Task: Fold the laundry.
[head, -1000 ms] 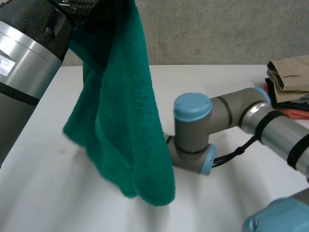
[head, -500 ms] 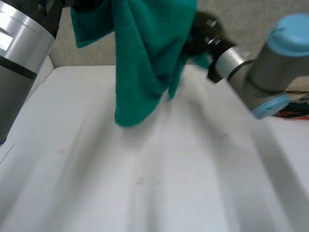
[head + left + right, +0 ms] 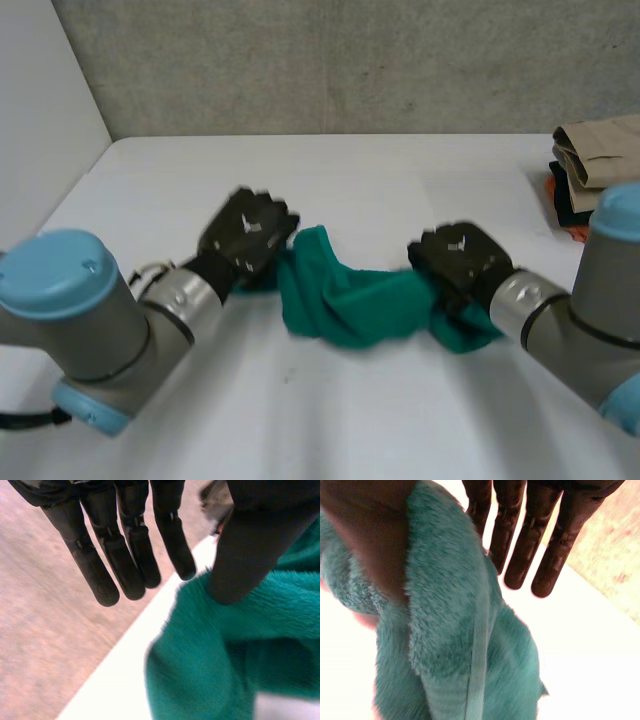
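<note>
Grey concrete wall (image 3: 350,60) backs a white tabletop (image 3: 400,170), and on it a green towel (image 3: 350,300) lies bunched in a rumpled heap between our two hands. Our left hand (image 3: 245,235) sits at one end of it, wide. In its wrist view the fingers (image 3: 127,555) are straight and clear of the cloth, with only the thumb (image 3: 240,555) against the towel's edge. Our right hand (image 3: 462,262) is on the other end, and we cannot tell whether it grips the cloth or merely lies against it.

We judge the step to be laying the towel out flat, before any fold. The next move calls for finding two corners and drawing them apart. Those corners are buried in the bunch, and the part under our right hand is hidden. A stack of folded clothes (image 3: 600,165), well beyond the right hand, is cut off.
</note>
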Controlling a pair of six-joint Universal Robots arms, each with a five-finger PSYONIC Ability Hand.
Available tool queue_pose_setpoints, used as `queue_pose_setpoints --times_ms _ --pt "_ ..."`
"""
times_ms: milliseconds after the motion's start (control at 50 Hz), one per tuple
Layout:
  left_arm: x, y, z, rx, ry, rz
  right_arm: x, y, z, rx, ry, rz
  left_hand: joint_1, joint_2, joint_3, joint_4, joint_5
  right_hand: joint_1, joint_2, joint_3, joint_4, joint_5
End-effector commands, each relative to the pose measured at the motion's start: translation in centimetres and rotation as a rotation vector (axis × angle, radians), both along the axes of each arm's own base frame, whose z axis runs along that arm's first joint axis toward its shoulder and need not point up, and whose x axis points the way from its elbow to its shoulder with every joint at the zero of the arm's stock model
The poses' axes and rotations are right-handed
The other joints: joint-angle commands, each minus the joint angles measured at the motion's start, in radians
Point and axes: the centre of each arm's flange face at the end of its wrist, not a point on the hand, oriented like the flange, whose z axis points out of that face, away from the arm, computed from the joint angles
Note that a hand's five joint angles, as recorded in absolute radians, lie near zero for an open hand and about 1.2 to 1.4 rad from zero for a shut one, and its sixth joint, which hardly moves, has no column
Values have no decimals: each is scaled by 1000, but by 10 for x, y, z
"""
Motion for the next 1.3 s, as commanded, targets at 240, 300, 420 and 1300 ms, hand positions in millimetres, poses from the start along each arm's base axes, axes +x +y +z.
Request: queue_pose_setpoints --times_ms 240,300,420,1300 --pt "53 1 53 133 109 157 -49 -11 34 7 34 -180 -404 -428 -431 -427 -435 -705 -877 -884 -883 -875" --pt "62 -2 48 251 161 199 -59 -10 39 61 49 -196 -398 -422 -425 -421 -430 -705 -877 -884 -883 -875" --pt "70 -3 32 395 188 243 -75 -17 41 111 43 -225 -386 -410 -414 -409 -418 -705 -877 -884 -883 -875" --pt "30 -26 -7 497 109 228 -76 -33 -9 84 -15 -183 512 488 484 489 480 517 344 338 339 347"
